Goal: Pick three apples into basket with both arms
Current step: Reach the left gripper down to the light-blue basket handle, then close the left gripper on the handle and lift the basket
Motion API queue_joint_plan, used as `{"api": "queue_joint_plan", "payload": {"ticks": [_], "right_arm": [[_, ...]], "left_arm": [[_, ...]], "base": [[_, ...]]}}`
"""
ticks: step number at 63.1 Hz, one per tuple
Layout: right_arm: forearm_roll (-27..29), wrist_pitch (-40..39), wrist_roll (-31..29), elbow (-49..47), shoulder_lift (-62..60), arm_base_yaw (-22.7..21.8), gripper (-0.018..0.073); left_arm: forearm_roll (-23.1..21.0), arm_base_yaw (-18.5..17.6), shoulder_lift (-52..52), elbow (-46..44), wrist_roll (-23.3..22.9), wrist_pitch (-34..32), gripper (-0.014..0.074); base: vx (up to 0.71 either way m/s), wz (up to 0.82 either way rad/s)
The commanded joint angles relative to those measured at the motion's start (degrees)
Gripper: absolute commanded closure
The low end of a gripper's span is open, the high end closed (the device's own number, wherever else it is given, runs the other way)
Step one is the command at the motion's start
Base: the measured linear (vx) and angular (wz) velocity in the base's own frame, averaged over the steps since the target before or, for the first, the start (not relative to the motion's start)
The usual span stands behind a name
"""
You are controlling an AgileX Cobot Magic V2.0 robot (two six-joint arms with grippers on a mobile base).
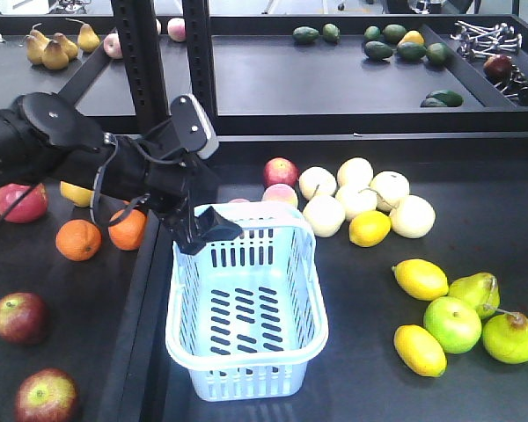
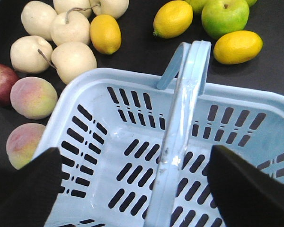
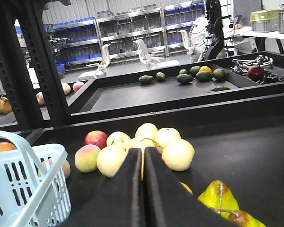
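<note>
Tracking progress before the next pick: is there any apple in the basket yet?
No, the left wrist view looks straight into the basket and shows only its bare slotted floor, with no fruit inside.

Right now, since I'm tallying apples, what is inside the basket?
Nothing shows inside the basket, only its bare slotted bottom. The left gripper hides a little of one corner.

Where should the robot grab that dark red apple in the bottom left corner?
Across its round middle, coming straight down from above. The apple seems to sit stem end up, with nothing touching it, so there's room on either side.
</note>
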Motion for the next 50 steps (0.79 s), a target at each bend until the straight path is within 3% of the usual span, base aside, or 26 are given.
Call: {"api": "queue_joint_plan", "payload": {"ticks": [1,17,29,38,50], "right_arm": [[-0.7,-4.4,-0.23,0.8,-0.74,-0.38,0.0564],[-0.7,-4.4,-0.23,0.8,-0.74,-0.38,0.0564],[-0.7,-4.4,-0.23,0.8,-0.74,-0.38,0.0564],[-0.7,-4.4,-0.23,0.8,-0.74,-0.38,0.0564],[-0.7,-4.4,-0.23,0.8,-0.74,-0.38,0.0564]], "left_arm": [[-2.1,-0.34,-1.22,-2.02,0.07,-1.8,0.0011],[0.46,-0.8,2.38,-2.02,-0.5,-1.17,0.0011],[0.36,-0.8,3.01,-2.02,-5.43,-1.43,0.0077],[0.36,-0.8,3.01,-2.02,-9.27,-1.19,0.0256],[0.25,-0.8,1.99,-2.02,-12.77,1.25,0.059]], "base": [[0.0,0.0],[0.0,0.0],[0.0,0.0],[0.0,0.0],[0.0,0.0]]}}
